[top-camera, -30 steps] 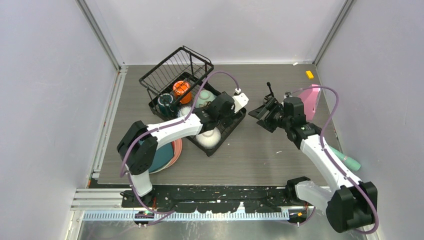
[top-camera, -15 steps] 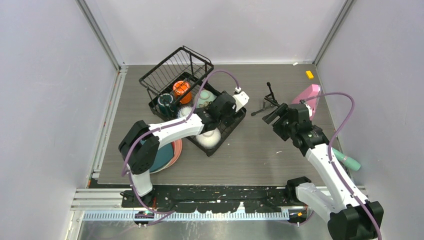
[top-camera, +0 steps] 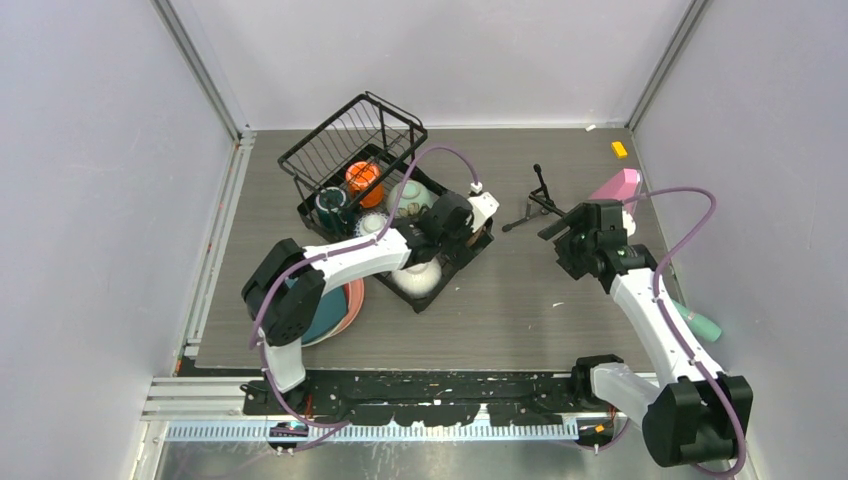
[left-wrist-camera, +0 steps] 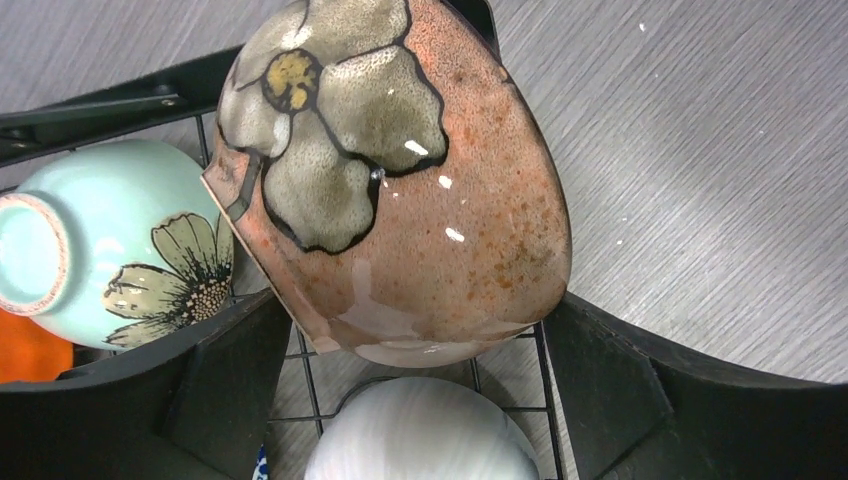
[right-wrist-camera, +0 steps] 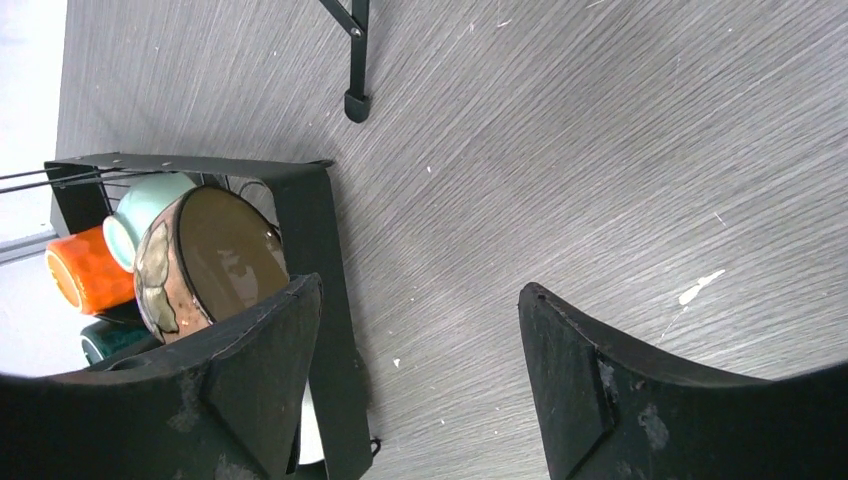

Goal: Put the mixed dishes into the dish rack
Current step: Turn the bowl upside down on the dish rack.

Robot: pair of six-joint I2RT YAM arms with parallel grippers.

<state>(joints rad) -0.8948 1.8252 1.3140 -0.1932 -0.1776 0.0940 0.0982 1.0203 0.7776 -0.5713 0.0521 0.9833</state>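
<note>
Rack (top-camera: 340, 140) sits at the table's (top-camera: 560, 300) 10 o'clock. Left gripper (left-wrist-camera: 418, 312) straddles the tan bowl (left-wrist-camera: 400, 180), which stands tilted on edge in the rack with the mint bowl (left-wrist-camera: 110, 240) at its 9 o'clock. Whether it is clamped, I cannot tell. At the rack's 3 o'clock, right gripper (right-wrist-camera: 420, 300) hangs spread wide, empty.

A glossy salmon-tan ceramic bowl (left-wrist-camera: 400, 190), speckled and painted with a grey-green flower with a yellow centre, is lying tipped on its side in the black wire dish rack (left-wrist-camera: 100, 110). The left gripper (left-wrist-camera: 418, 305) is framing it, its black fingers (left-wrist-camera: 225, 385) spread wide, the bowl's lower edge dipping between them; contact is unclear. Just left, a mint ceramic bowl (left-wrist-camera: 110, 250) bearing a daisy is also lying sideways. A rounded white bowl (left-wrist-camera: 420, 435) is sitting below, between the fingers. An orange object (left-wrist-camera: 28, 350) is peeking in at the left edge. Grey wood-grain table (left-wrist-camera: 700, 150) is showing at right.
</note>
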